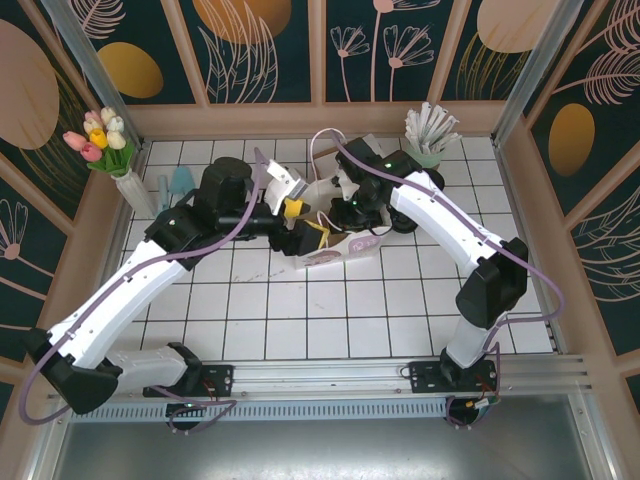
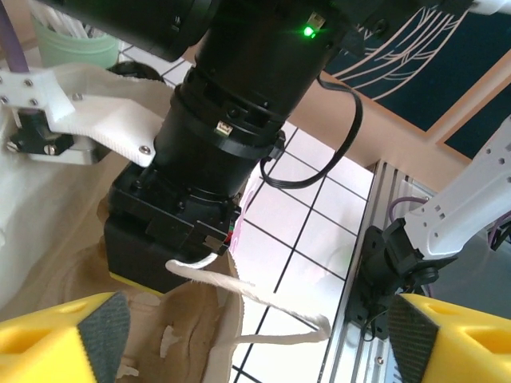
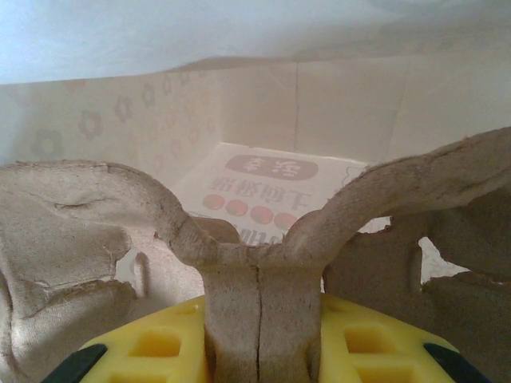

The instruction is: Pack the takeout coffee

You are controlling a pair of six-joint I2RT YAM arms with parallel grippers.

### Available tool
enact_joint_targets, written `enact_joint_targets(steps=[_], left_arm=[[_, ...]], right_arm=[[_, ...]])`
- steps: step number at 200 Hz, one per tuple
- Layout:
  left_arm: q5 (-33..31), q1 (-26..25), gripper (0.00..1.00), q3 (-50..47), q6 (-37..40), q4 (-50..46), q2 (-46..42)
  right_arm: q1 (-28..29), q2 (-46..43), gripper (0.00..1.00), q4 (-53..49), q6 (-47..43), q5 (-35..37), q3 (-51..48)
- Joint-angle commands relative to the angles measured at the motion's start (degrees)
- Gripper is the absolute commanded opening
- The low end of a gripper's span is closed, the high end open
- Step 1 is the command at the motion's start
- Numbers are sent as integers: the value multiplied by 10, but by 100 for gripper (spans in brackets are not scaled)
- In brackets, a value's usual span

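Right wrist view had my right gripper clenched on the handle of the pulp cup carrier inside the white paper bag. My left gripper hung released at the bag's 9 o'clock. The takeout coffee seemed to sit at 3 o'clock, half hidden.

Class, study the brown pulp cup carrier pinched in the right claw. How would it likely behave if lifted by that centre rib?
The pulp cup carrier probably holds its shape: its moulded arches stand up unsupported. It likely weighs little, being thin-walled. Its ragged, creased edges suggest it may tear if the right claw tugs hard.
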Motion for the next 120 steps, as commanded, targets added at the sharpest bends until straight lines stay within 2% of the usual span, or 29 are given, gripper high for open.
enact_joint_targets(steps=[1, 19, 33, 45, 62, 90, 120], left_arm=[[-8, -7, 80, 6, -23, 9, 12], [-4, -10, 73, 12, -29, 6, 21], [9, -12, 57, 13, -33, 15, 22], [20, -13, 38, 10, -31, 28, 19], [37, -17, 0, 2, -17, 44, 7], [111, -38, 0, -9, 54, 34, -12], [133, -45, 0, -6, 135, -20, -11]], right_arm=[[-2, 1, 28, -2, 14, 20, 1], [-2, 1, 28, 0, 14, 20, 0], [-3, 2, 28, 1, 13, 21, 1], [-2, 1, 28, 4, 14, 21, 1], [-3, 2, 28, 9, 19, 22, -2], [-5, 2, 28, 20, 29, 12, -12], [-11, 4, 28, 30, 35, -12, -11]])
